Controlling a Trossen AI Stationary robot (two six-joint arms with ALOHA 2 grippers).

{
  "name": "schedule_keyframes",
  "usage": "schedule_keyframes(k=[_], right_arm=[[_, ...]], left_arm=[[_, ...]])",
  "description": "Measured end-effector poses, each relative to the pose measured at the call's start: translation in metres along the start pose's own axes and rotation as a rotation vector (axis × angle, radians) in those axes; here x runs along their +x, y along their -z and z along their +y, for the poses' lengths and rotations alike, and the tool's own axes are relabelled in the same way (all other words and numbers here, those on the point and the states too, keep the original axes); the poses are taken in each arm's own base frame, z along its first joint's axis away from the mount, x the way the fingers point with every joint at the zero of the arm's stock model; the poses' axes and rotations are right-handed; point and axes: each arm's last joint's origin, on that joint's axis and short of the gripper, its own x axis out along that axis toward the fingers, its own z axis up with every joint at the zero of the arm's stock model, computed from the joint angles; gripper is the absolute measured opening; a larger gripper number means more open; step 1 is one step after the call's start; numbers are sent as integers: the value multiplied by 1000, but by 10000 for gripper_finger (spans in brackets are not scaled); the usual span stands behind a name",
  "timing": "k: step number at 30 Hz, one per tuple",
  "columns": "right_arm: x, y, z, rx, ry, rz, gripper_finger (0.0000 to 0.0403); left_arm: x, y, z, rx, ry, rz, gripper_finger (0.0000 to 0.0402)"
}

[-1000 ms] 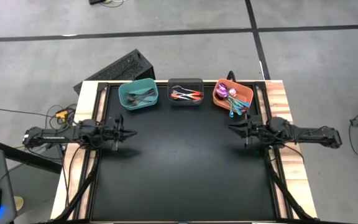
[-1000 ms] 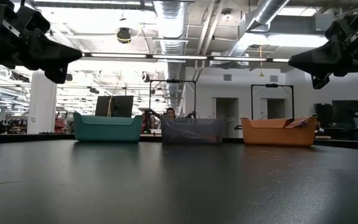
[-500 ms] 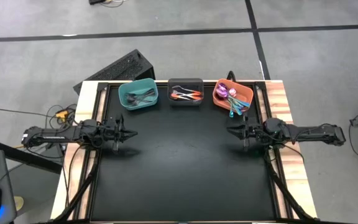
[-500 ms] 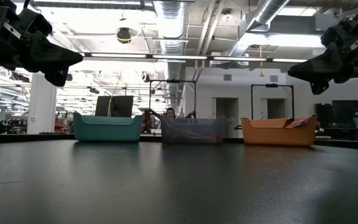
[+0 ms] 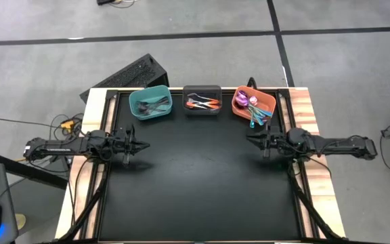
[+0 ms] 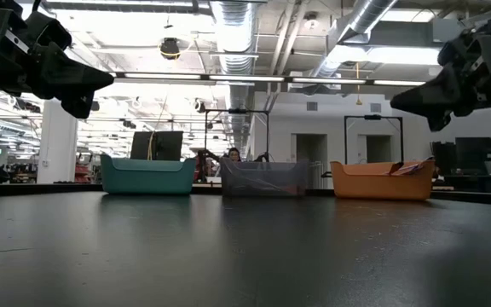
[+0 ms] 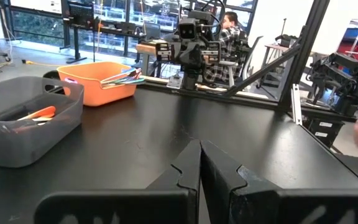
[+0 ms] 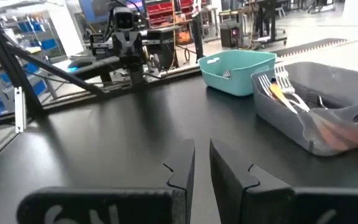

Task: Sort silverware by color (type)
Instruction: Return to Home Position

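Note:
All the silverware lies in three bins at the table's far edge. Dark grey pieces (image 5: 153, 105) are in the teal bin (image 5: 136, 102). Orange-red pieces (image 5: 205, 103) are in the dark grey bin (image 5: 202, 89). Iridescent purple-teal pieces (image 5: 254, 108) are in the orange bin (image 5: 268, 102), and some stick out over its near rim. My left gripper (image 5: 141, 144) (image 7: 199, 163) hovers shut above the table's left side. My right gripper (image 5: 248, 139) (image 8: 202, 158) hovers above the right side, just near of the orange bin. Its fingers stand a narrow gap apart and hold nothing.
The black table top (image 5: 195, 183) stretches from the bins to the near edge, between the two arms. Wooden strips and rails run along both sides (image 5: 311, 115). A person (image 7: 232, 28) sits in the room beyond the table.
My right gripper has shifted a little toward the table's left and far edges, and its tip has dipped slightly. The silverware and bins have not moved.

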Motion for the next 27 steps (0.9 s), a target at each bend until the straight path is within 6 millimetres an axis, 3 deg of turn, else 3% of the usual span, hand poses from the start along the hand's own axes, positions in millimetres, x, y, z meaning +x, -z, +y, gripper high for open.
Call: schedule_keyframes(k=[9, 27], right_arm=[[0, 1, 0, -203, 1, 6, 70], [0, 1, 0, -209, 1, 9, 70]], left_arm=[[0, 0, 0, 0, 0, 0, 0], [0, 0, 0, 0, 0, 0, 0]])
